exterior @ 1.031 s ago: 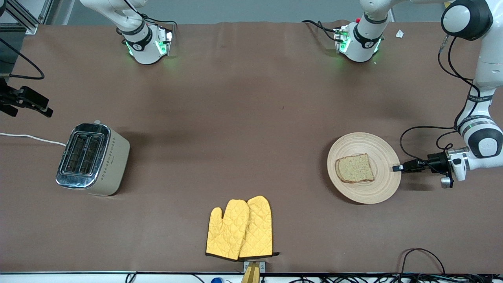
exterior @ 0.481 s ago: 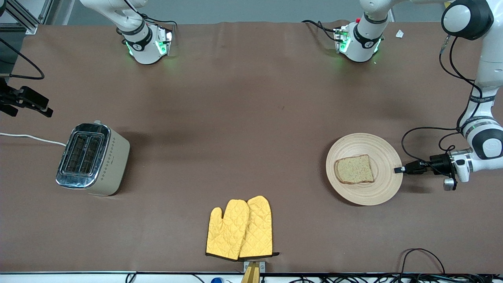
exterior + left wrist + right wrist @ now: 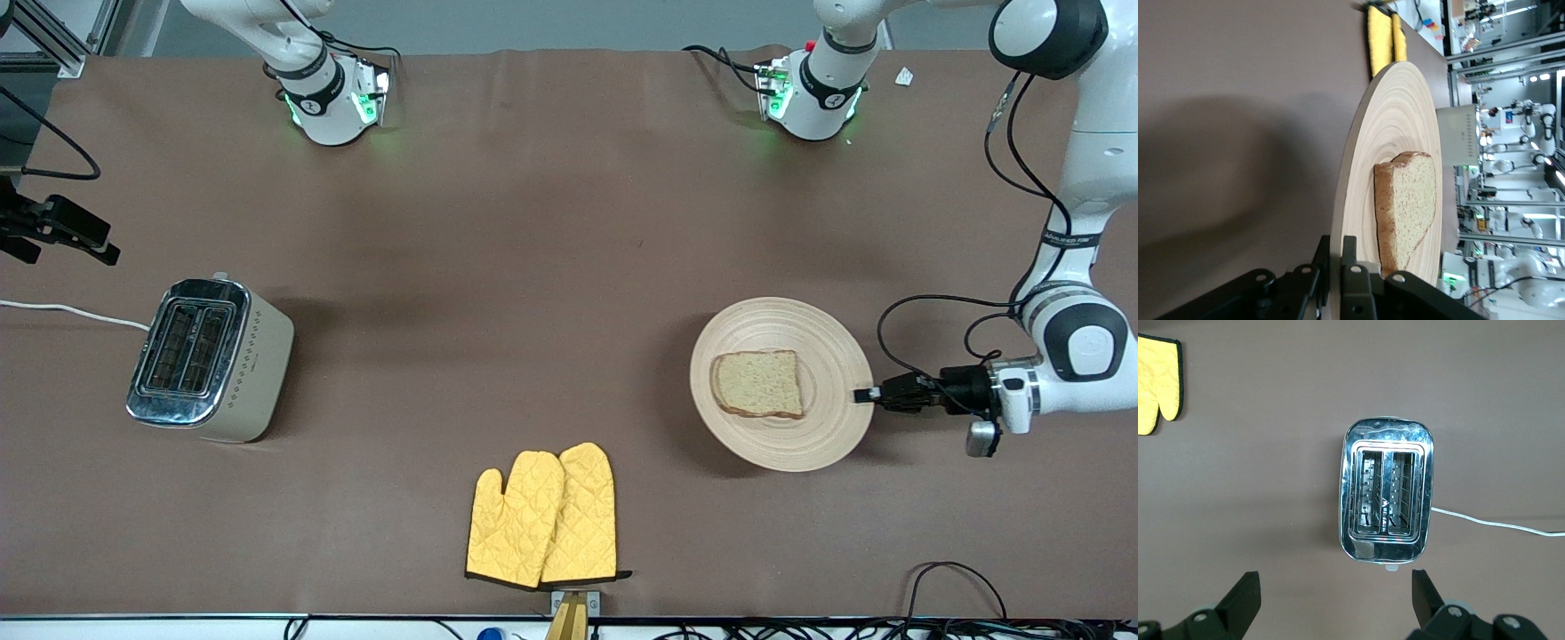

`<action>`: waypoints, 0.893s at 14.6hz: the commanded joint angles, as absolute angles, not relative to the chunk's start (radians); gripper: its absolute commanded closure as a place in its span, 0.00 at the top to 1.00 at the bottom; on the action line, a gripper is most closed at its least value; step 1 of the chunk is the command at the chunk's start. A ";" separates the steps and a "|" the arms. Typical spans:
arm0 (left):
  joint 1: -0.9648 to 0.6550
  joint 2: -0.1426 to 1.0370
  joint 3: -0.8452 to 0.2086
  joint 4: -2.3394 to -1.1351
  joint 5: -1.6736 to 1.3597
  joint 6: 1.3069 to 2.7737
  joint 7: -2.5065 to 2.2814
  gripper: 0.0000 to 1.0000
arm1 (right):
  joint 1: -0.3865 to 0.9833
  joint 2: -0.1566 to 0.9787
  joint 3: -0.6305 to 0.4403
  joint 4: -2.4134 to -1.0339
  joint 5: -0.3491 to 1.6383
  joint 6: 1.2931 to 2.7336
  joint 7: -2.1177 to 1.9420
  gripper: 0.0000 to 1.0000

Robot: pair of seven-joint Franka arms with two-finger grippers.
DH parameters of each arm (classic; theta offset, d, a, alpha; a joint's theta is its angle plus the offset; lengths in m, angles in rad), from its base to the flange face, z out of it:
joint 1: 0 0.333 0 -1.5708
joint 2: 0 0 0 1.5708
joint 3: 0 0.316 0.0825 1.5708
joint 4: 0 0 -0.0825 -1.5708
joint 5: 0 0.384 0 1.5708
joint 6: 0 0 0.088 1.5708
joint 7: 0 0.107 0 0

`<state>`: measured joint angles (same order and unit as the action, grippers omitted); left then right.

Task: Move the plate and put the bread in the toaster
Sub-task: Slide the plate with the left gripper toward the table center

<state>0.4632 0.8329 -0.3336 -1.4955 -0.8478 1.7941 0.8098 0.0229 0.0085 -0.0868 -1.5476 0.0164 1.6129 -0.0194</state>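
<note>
Left gripper (image 3: 864,395): at the right of the front view, raised above the table, its fingers (image 3: 1355,290) clamped on the rim of the plate (image 3: 827,347), one above and one below the edge.
Plate: lower right of the front view, toward the left arm's end of the table; in the left wrist view (image 3: 1388,133) it is seen at a steep slant.
Bread (image 3: 757,384): lies flat on the plate, a little off its centre, away from the clamped rim.
Toaster (image 3: 209,358): left of the front view, toward the right arm's end; both slots are empty; white cord (image 3: 71,312) runs off the frame's left edge.
Right gripper (image 3: 1335,603): over the toaster, fingers spread wide, holding nothing.
Oven mitts (image 3: 544,516): yellow pair, bottom centre of the front view.
</note>
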 commanded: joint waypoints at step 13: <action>0.160 0.816 -0.520 -1.678 -1.038 2.284 0.706 0.00 | 0.025 -0.020 -0.084 -1.580 0.005 1.628 -0.020 1.00</action>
